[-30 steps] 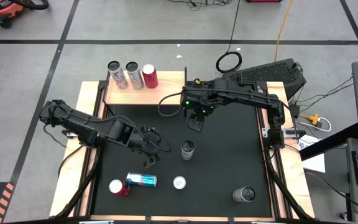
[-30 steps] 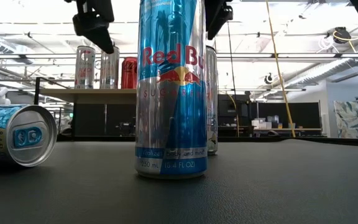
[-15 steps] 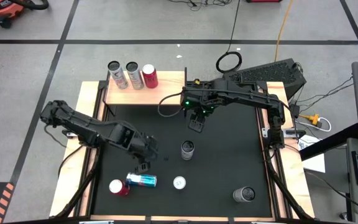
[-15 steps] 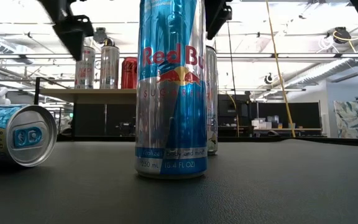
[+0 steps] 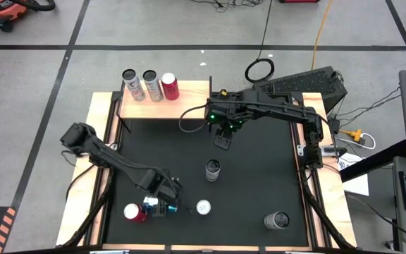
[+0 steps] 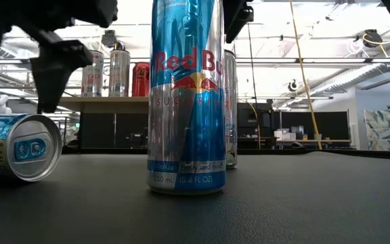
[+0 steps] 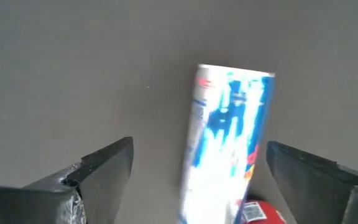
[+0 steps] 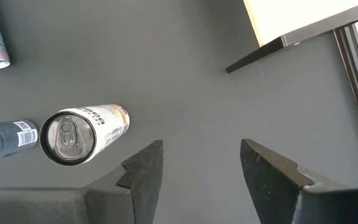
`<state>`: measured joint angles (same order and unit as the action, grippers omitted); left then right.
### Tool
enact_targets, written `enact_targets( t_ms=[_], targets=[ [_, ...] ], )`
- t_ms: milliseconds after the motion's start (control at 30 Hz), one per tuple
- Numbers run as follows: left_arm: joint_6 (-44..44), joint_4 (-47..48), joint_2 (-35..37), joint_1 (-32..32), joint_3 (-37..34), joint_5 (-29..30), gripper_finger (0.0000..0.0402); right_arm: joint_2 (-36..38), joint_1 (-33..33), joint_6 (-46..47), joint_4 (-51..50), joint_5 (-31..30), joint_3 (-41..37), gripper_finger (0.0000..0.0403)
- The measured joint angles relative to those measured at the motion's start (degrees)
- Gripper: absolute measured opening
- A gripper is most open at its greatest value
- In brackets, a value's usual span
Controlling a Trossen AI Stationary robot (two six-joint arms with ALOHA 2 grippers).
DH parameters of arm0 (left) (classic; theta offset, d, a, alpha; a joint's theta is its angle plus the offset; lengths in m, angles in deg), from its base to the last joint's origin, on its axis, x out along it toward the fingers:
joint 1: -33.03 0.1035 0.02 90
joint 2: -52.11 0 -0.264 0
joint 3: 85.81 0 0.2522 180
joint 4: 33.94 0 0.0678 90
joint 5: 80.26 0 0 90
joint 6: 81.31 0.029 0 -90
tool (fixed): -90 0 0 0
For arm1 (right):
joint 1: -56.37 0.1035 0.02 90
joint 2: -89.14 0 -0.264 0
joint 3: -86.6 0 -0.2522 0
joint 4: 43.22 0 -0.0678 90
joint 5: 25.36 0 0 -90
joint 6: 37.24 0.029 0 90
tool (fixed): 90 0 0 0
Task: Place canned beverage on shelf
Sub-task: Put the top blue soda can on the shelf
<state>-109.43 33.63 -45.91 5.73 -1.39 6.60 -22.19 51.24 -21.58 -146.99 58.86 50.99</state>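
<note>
The left gripper [image 5: 166,204] is hovering right over the tipped-over blue Red Bull can [image 5: 162,205], down around 7 o'clock on the black mat [image 5: 259,176], fingers spread wide with the can lying between them but not touching yet. A red can [image 5: 134,212] stands just beside it.

My guess is that a thin aluminium can like this is light, slick and dents easily, and lying on its side it'll want to roll. I'd pinch it across the middle of the body, not the ends.

Further in, a standing blue Red Bull can [image 5: 203,207], a silver can [image 5: 212,169] near centre and another [image 5: 276,221] at 5 o'clock.

The right gripper [image 5: 221,140] waits past centre, fingers apart, holding nothing.

The shelf [image 5: 182,106] sits at 11 o'clock and already carries two silver cans [image 5: 139,85] and a red can [image 5: 169,86], with bare wood beside them.
</note>
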Motion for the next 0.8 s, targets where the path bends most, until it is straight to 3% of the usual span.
enact_targets(
  t_ms=[667,800],
  targets=[
    [-0.16,-1.34,-12.11,-1.81,-0.02,-3.76,0.0366,0.0,0.0,-0.26,0.0,0.02,0.0,0.0194],
    [1.54,-0.99,-13.19,-1.95,0.18,-3.84,0.0342,0.0,0.0,-0.28,0.0,0.02,0.0,0.0194]
  ],
)
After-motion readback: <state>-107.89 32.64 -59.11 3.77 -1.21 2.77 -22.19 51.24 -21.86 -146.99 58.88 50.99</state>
